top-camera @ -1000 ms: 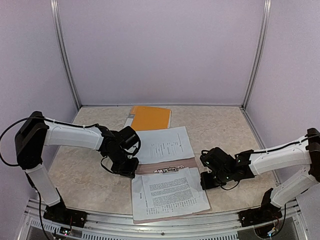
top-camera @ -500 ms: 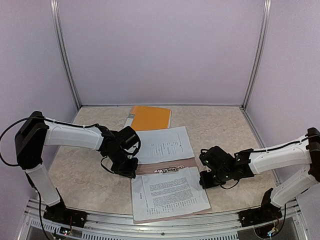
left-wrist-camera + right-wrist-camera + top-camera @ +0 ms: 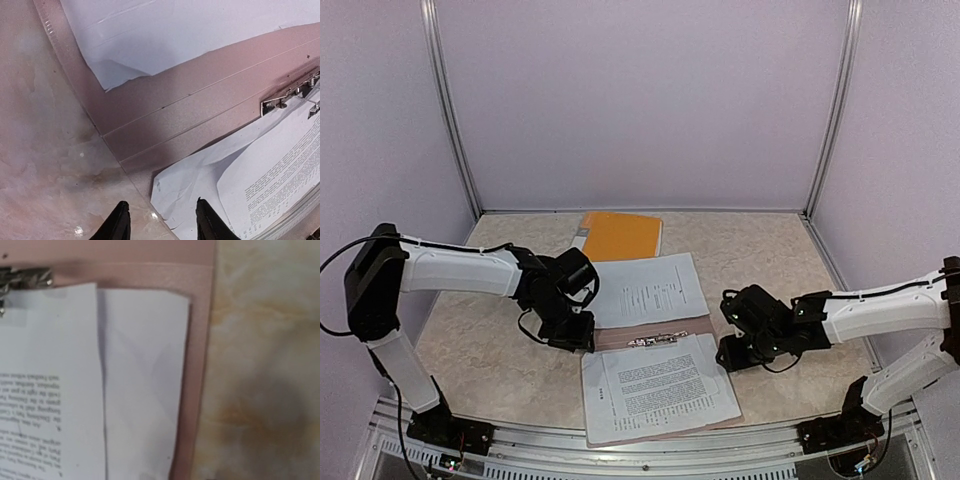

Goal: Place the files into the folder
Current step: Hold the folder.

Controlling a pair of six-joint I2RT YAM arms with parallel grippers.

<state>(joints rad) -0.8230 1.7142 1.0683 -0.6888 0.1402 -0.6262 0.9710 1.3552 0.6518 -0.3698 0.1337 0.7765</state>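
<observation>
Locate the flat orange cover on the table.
Top external view: the flat orange cover lies by the back wall, slightly left of centre, just beyond the far white printed sheet on the open taupe folder.

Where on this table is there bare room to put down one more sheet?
The far right corner of the table, beside the orange cover, is bare. So is the near left, between the left arm and the front rail. The centre is crowded: the open folder, the files on it, the left claw and the right claw.

Two sets of files, one taupe folder, one orange folder.
</observation>
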